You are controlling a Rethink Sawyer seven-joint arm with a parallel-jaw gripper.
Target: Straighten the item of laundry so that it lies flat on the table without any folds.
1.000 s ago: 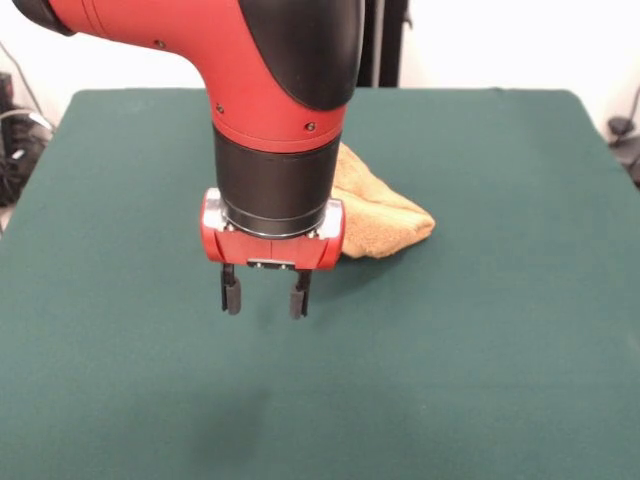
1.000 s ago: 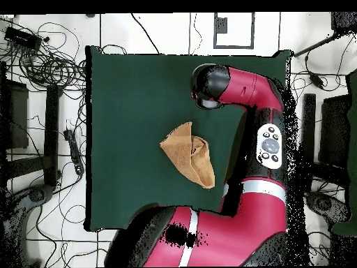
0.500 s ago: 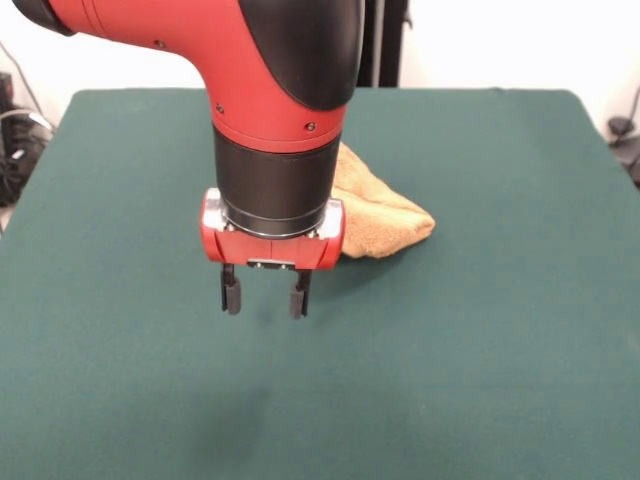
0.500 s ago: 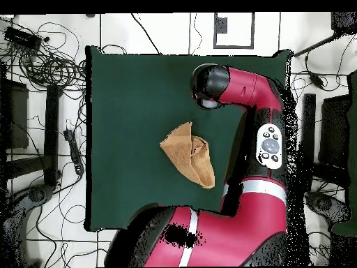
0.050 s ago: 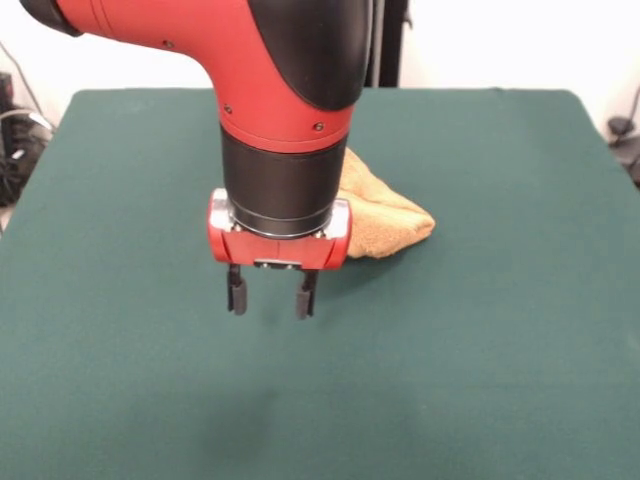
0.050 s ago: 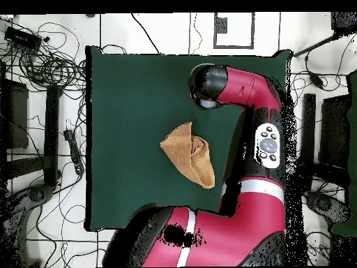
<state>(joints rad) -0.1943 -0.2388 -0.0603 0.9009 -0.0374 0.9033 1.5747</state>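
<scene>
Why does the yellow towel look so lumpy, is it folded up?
Yes, folded. The towel lies bunched on the table, one flap doubled over itself into a pointed shape, not spread flat.

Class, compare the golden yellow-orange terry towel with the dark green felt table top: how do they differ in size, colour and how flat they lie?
The golden yellow-orange terry towel is far smaller than the dark green felt table top. The towel is warm orange; the table top is deep green. The towel is folded over on itself and bunched; the table top lies smooth and flat. Both are cloth surfaces.
</scene>
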